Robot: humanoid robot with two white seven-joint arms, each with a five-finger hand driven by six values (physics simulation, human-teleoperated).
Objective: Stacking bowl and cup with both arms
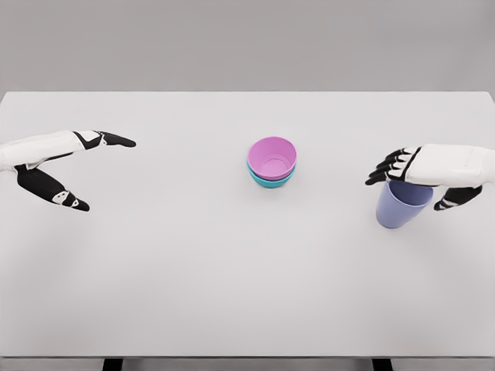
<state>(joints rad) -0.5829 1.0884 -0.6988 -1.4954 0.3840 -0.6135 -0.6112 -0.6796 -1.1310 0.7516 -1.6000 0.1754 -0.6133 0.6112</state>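
Left hand [73,166]: at about nine o'clock on the table, its arm coming in from the left edge. The fingers are stretched out straight toward the middle, the thumb splayed well below them, so the hand is wide and holds nothing. It is well apart from the bowls.

Table [193,294]: white, flat, filling most of the view; two dark legs show at its near edge.

Pink bowl [272,158]: just right of the table's centre, upright, mouth up. It sits nested inside the teal bowl.

Teal bowl [271,182]: under the pink one, only its rim and lower wall showing as a crescent at six o'clock of the pink bowl.

Purple cup [401,205]: at about three o'clock on the table, well apart from the bowls, upright with its mouth toward the hand above it.

Right hand [421,174]: over the cup's top, arm coming in from the right edge. The fingers reach past the cup's rim on the far side, the thumb shows at four o'clock of the cup. Whether the hand actually grips the cup I cannot tell.
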